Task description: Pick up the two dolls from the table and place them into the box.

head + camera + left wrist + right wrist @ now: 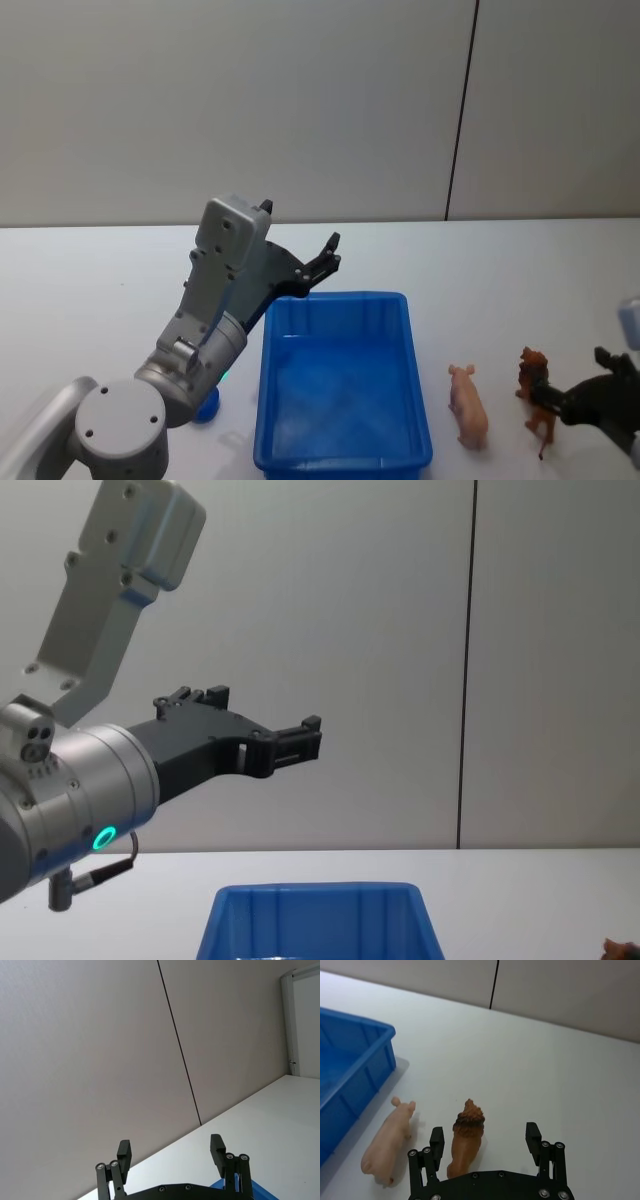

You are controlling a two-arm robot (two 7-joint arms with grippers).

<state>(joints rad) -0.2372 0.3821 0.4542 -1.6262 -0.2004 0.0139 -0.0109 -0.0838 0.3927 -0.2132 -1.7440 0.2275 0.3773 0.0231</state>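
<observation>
Two dolls lie on the white table (pixel 100 300) right of the blue box (pixel 335 298): a pink pig (pixel 468 405) and a reddish-brown lion (pixel 537 392). My right gripper (pixel 572 392) is low at the lion's right side. In the right wrist view this gripper (pixel 484 1140) is open, with the lion (pixel 466 1140) just ahead between its fingers and nearer one of them. The pig (pixel 387 1142) lies between the lion and the box wall (pixel 355 1085). My left gripper (pixel 325 258) hangs open and empty, raised above the box's far left corner (pixel 305 735).
A grey wall with a dark vertical seam (pixel 460 110) stands behind the table. The raised left arm (pixel 215 300) leans along the box's left side. A small blue object (pixel 207 405) sits on the table under that arm.
</observation>
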